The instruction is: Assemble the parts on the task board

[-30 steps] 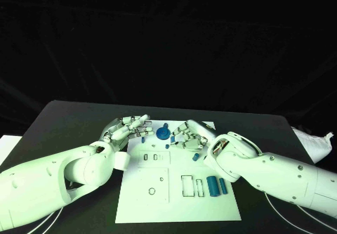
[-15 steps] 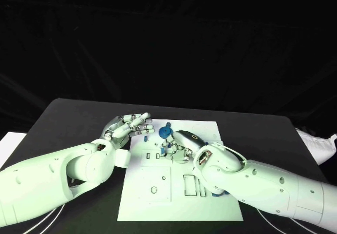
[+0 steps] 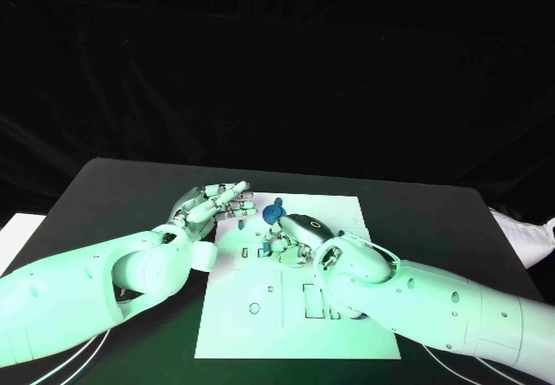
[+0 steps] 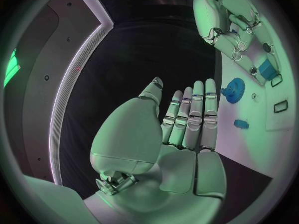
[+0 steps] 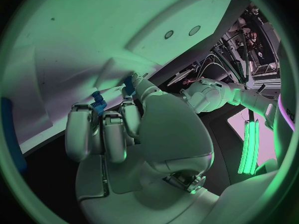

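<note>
While the left hand (image 3: pixel 214 204) hovers flat and empty just off the task board's (image 3: pixel 347 337) far left corner, seemingly keeping clear, the right hand (image 3: pixel 292 239) curls its fingers down near the blue gear (image 3: pixel 272 213), probably seating a small blue part, though I cannot tell whether it grips one.

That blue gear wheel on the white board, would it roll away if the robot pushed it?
Probably not: the blue gear wheel seems to lie flat on the task board, so it would likely slide. Stood on edge, it might roll. It looks small, stiff and probably light.
</note>
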